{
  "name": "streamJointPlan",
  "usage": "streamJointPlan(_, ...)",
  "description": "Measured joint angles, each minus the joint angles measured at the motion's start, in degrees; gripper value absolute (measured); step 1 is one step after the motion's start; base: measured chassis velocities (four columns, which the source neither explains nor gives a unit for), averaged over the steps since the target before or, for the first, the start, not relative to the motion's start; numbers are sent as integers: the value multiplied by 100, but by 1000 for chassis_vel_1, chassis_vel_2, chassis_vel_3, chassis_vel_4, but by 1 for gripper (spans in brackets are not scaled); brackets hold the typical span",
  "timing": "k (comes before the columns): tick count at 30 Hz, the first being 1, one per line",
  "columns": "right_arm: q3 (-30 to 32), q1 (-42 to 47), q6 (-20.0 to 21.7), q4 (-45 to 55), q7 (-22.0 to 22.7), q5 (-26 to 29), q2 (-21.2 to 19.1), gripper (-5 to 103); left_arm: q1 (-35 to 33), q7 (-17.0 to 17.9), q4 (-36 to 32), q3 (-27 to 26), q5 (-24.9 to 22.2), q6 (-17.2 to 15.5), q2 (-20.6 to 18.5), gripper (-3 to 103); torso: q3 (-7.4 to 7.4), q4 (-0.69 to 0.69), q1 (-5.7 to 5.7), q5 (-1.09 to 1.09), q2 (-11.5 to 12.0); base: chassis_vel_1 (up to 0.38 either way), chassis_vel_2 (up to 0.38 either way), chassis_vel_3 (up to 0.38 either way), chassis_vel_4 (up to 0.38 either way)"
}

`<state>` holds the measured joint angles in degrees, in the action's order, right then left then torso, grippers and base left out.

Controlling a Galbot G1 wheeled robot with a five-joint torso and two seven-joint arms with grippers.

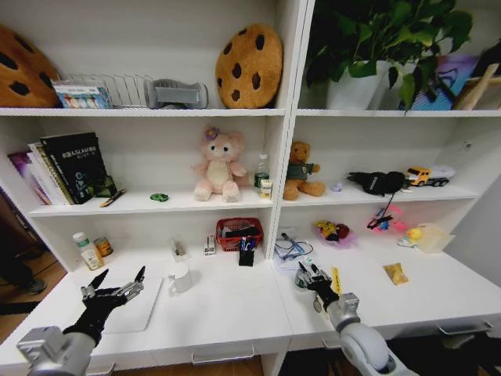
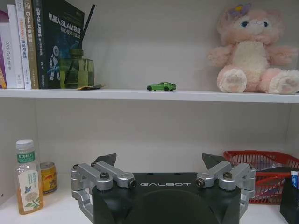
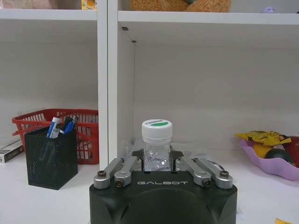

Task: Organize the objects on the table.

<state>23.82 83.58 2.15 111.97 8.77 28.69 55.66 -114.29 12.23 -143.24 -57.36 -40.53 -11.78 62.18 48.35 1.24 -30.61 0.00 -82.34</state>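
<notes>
1. Right gripper (image 3: 160, 164) sat low over the table (image 1: 235, 313), right of centre, fingers clenched on a small clear bottle (image 3: 157, 145) with a white cap. Bottle stood upright between the fingers.
2. Left gripper (image 1: 117, 288) hovered over the left part of the table, above a flat white board (image 1: 137, 309); fingers spread wide, nothing in them.
3. Step in hand, as judged: carrying the bottle to a place of its own; left arm idle.
4. Behind the bottle: black mesh pen cup (image 3: 50, 156) holding marker pens (image 3: 63, 126), touching the front of the red basket (image 3: 56, 133).
5. Farther back, green toy car (image 2: 161, 86) rested on the shelf, between a green glass jar (image 2: 77, 70) and the pink plush bear (image 2: 254, 49).
6. Next move calls for a free spot, a level set-down, then release.
</notes>
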Motion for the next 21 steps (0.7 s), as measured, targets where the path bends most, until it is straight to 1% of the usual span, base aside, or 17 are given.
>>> streamJointPlan(5, 114, 137, -20, 253, -85, 98, -31, 26, 0, 0, 0, 0, 0, 0, 0, 100, 0, 0, 0, 1, 0, 0, 0, 0, 0)
streamJointPlan(7, 340, 487, 6, 827, -120, 250, -79, 26, 0, 0, 0, 0, 0, 0, -1, 100, 0, 0, 0, -1, 0, 0, 0, 0, 0)
streamJointPlan(10, 437, 653, 20, 1054, -109, 271, -88, 26, 0, 0, 0, 0, 0, 0, 0, 100, 0, 0, 0, -1, 0, 0, 0, 0, 0)
streamJointPlan(11, 639, 1094, 31, 1462, -70, 284, -91, 26, 0, 0, 0, 0, 0, 0, 0, 100, 0, -1, 0, -1, 0, 0, 0, 0, 0)
streamJointPlan(13, 934, 1781, 9, 1922, -59, 226, -36, 26, 0, 0, 0, 0, 0, 0, 0, 100, 0, 2, 0, 0, 0, 0, 0, 0, 0)
streamJointPlan(14, 934, 1781, 9, 1922, -59, 226, -36, 26, 0, 0, 0, 0, 0, 0, 0, 100, 0, 2, 0, 0, 0, 0, 0, 0, 0)
streamJointPlan(16, 1261, 2644, -262, 2302, -127, -8, 144, 26, 0, 0, 0, 0, 0, 0, 0, 100, -1, -1, 0, -1, 0, 0, 0, 0, 0)
streamJointPlan(17, 1381, 3014, -439, 2406, -203, -170, 247, 26, 0, 1, 0, 0, 0, 0, 0, 100, -1, 2, 1, -1, -1, 0, 0, 0, 0)
streamJointPlan(18, 1381, 3014, -439, 2406, -203, -170, 247, 26, 0, 1, 0, 0, 0, 0, 0, 100, -1, 2, 1, -1, -1, 0, 0, 0, 0)
streamJointPlan(19, 1573, 3633, -868, 2516, -385, -531, 501, 26, 0, 2, 0, 0, 0, 0, 0, 100, -1, 2, 1, 1, -1, 0, 0, 0, 0)
streamJointPlan(20, 1680, 4065, -1174, 2539, -509, -763, 693, 26, 0, 2, 0, -1, 0, 0, 0, 100, -1, 0, 1, -3, -1, 0, 0, 0, 0)
streamJointPlan(21, 1759, 4466, -1532, 2517, -621, -1033, 908, 26, 0, 2, 0, 0, 0, -1, 0, 100, -2, 3, 1, -2, -2, 0, 0, 0, 0)
